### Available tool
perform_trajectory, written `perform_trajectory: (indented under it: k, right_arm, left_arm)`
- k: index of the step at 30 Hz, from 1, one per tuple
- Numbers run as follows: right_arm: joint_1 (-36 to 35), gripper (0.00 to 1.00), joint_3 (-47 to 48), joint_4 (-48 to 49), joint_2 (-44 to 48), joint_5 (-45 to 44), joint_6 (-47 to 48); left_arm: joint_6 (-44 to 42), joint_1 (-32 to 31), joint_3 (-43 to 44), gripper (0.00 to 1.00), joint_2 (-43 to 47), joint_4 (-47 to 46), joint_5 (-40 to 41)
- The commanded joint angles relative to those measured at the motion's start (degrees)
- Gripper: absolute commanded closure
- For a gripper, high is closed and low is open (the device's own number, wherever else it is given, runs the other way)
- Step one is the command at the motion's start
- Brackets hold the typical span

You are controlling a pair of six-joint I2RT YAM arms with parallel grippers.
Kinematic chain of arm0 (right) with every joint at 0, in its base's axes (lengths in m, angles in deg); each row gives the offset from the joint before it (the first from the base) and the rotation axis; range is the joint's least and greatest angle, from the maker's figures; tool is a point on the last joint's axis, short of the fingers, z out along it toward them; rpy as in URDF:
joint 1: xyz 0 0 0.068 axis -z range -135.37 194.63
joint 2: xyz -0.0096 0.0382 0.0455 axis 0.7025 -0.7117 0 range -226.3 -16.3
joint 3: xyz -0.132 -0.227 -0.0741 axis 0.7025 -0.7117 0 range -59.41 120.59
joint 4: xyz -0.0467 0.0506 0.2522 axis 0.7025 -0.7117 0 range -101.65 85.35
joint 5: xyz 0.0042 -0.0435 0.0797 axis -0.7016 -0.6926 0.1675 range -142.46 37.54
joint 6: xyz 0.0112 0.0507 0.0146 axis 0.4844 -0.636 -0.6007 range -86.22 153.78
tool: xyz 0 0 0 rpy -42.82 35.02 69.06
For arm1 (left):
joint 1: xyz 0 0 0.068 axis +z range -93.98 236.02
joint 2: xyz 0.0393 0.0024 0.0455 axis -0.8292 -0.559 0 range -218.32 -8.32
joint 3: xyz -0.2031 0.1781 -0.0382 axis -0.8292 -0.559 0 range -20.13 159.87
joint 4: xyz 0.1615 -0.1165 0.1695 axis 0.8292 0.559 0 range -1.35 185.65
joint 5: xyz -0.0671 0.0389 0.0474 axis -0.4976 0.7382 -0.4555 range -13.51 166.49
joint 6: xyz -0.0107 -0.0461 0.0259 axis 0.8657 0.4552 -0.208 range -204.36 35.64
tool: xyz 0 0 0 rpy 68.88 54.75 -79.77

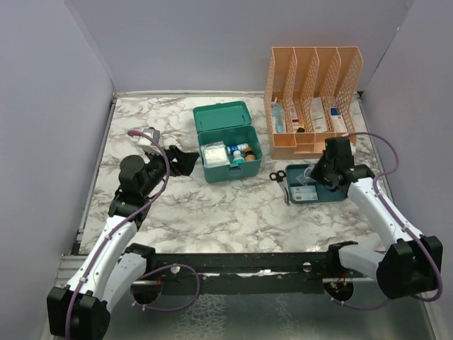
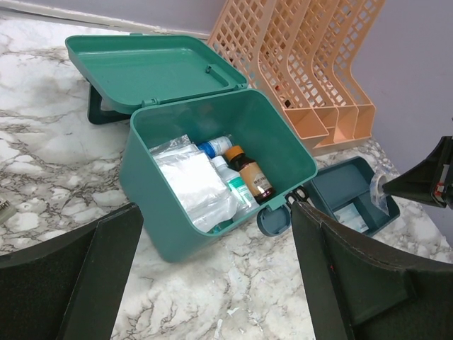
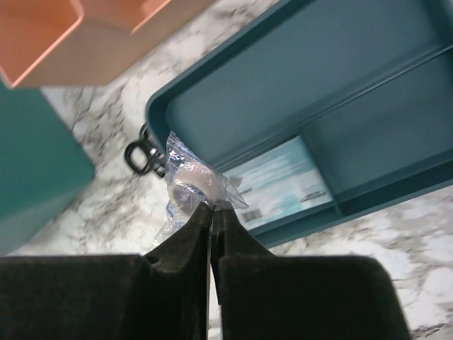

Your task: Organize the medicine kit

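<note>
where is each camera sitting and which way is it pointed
top external: above and behind the bases, looking down at the marble table; shows the left arm and right arm.
left wrist: on the left arm, looking across at the open medicine kit; its left fingers frame the view, wide apart.
right wrist: on the right arm, looking down at the blue tray; its right fingers are shut on a clear packet.
shared: top and left wrist both show kit, tray and orange organizer.

Left claw [image 2: 216, 212] splayed, right claw [image 3: 212, 209] clamped.
</note>
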Motion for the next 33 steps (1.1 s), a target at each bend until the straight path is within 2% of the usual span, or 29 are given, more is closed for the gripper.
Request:
perform_trajectory:
  k: [1, 4, 11, 19, 29, 33]
  right_arm:
    - [6.15, 0.99, -0.15, 0.54, -2.09, -5.88, 2.63]
    - [11.36, 0.99, -2.39, 2.52, -1.55, -3.8, 2.48]
    - [17.34, 0.99, -5.49, 4.87, -5.32, -2.81, 0.03]
    - [17.73, 0.98, -7.85, 7.88, -9.26, -4.63, -0.86]
    - [17.68, 0.83, -7.77, 8.15, -11.08, -5.34, -0.24]
    - [17.68, 0.79, -6.61, 4.43, -8.4, -11.11, -2.92]
  left_arm:
    - [0.62, -0.22, -0.67, 0.11, 1.45, -1.25, 1.01]
    - [0.7, -0.19, -0.77, 0.11, 1.6, -1.23, 1.03]
    - [0.66, -0.18, -0.81, 0.11, 1.99, -1.03, 1.1]
    - [0.41, -0.18, -0.65, 0.11, 1.74, -1.08, 1.15]
    - [0.42, -0.17, -0.7, 0.11, 1.11, -1.03, 1.17]
    - [0.37, -0.16, -0.59, 0.11, 1.21, -0.65, 1.28]
